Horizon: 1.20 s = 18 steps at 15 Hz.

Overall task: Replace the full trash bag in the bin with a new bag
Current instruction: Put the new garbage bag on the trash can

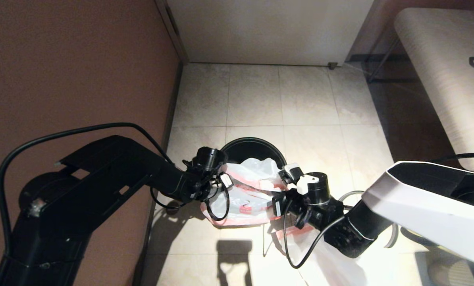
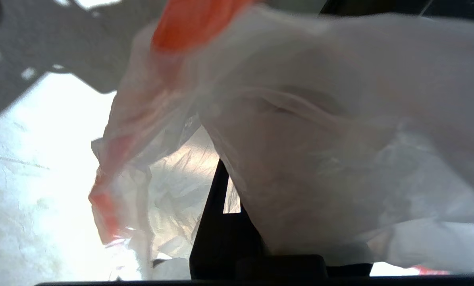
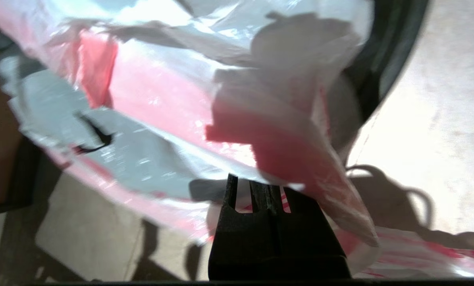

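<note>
The black round bin (image 1: 237,143) stands on the tiled floor, and its dark rim (image 3: 384,59) curves past in the right wrist view. A white bag with pink-red bands (image 1: 249,186) hangs over the bin's near edge, stretched between both grippers. My left gripper (image 1: 222,179) is at the bag's left side. The plastic (image 2: 320,119) drapes over it, leaving one dark finger (image 2: 215,198) showing. My right gripper (image 3: 261,186) is shut, fingers pressed together, with the bag's banded edge (image 3: 173,99) at their tips. In the head view the right gripper (image 1: 277,195) is at the bag's right side.
A second white bag with red stripes (image 1: 332,262) lies on the floor under my right arm, and its striped plastic (image 3: 419,254) shows in the right wrist view. A brown wall (image 1: 82,79) runs along the left. A pale bench (image 1: 451,71) stands at the far right.
</note>
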{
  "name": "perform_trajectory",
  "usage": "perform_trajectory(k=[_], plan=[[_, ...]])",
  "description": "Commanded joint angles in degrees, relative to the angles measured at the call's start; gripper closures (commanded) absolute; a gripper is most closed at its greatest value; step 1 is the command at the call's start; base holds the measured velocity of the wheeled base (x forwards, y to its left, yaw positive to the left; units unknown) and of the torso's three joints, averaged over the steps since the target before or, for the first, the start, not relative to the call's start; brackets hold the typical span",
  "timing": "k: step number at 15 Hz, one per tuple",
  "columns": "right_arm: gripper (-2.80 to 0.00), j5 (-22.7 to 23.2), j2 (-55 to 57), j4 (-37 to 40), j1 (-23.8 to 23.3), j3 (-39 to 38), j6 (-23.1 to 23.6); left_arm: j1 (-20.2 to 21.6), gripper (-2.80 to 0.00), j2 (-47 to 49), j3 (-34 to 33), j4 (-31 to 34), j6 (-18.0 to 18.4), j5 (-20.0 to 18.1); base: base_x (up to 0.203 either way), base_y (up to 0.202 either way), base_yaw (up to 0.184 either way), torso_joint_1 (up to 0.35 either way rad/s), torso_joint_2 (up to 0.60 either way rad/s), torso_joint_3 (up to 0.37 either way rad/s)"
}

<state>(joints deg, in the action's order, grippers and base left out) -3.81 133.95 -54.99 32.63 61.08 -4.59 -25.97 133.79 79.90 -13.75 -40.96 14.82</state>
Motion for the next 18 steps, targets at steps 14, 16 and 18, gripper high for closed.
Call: perform_trajectory(k=[14, 16, 18], plan=[[0.0, -0.05, 2.56, -7.74, -9.86, 2.12, 2.24, -0.57, 0.0, -0.43, -0.97, -0.22, -0.26, -1.35, 0.0, 0.0, 0.0, 0.0, 0.0, 0.0], [0.0, -0.06, 5.51, -10.58, -9.86, 2.67, 3.54, -0.48, 0.0, -0.72, -1.15, -0.3, -0.33, -1.79, 0.0, 0.0, 0.0, 0.0, 0.0, 0.0], [0.0, -0.21, 8.03, -11.62, -9.96, 6.11, 4.33, -0.76, 0.0, -1.6, -2.52, -0.52, -0.27, -4.07, 0.0, 0.0, 0.0, 0.0, 0.0, 0.0]])
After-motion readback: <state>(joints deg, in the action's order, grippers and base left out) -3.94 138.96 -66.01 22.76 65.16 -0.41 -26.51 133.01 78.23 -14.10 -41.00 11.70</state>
